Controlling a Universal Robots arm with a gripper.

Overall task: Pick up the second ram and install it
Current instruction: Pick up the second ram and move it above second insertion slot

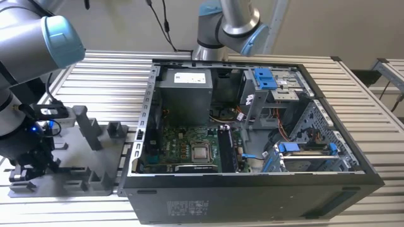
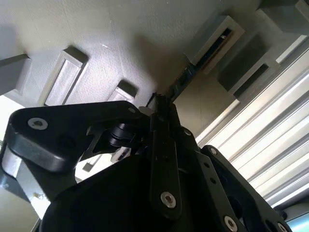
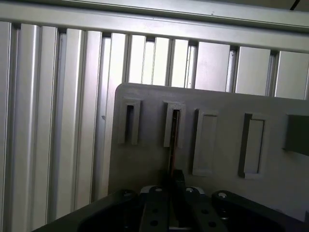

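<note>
The second ram point(image 3: 172, 150) is a thin dark strip standing on edge in a narrow slot of the grey fixture plate point(image 3: 145, 164). In the second wrist view the second ram point(image 2: 186, 75) runs from its raised slot holder down into my gripper point(image 2: 155, 102). My gripper point(image 3: 175, 176) sits at the strip's near end, with its black fingers closed together on the strip's edge. In the exterior view my gripper point(image 1: 25, 177) hangs low over the grey fixture plate point(image 1: 88, 165) at the exterior view's left, beside the open computer case point(image 1: 252, 189).
The green board point(image 1: 189, 146) with its long black slots point(image 1: 226, 149) lies inside the case. Tall grey posts point(image 1: 88, 127) rise from the fixture plate near my arm. A second robot arm point(image 1: 227, 23) stands behind the case. Ribbed aluminium table point(image 3: 48, 121) surrounds the fixture.
</note>
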